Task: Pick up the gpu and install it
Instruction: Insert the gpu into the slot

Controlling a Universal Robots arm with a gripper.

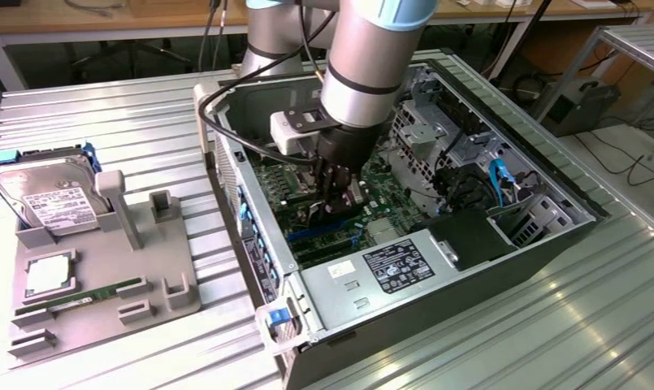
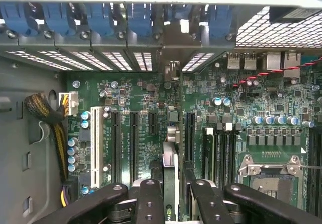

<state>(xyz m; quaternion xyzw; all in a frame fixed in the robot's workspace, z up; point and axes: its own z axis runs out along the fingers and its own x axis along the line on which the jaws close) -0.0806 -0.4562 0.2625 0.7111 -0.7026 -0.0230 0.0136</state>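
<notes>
The gripper (image 1: 343, 199) is lowered inside the open computer case (image 1: 543, 236), clamped on the gpu (image 2: 171, 176) — the card stands on edge between the fingers (image 2: 148, 201), directly above the green motherboard (image 2: 241, 103) and among its expansion slots (image 2: 133, 143). At the exterior view's left, a grey fixture tray (image 1: 180, 305) carries a hard drive (image 1: 50, 199) and a RAM stick (image 1: 83, 296).

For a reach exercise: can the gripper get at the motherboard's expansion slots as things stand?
Probably yes: the case is open and the gripper, holding the gpu, hangs above the expansion slots, nothing between.
</notes>
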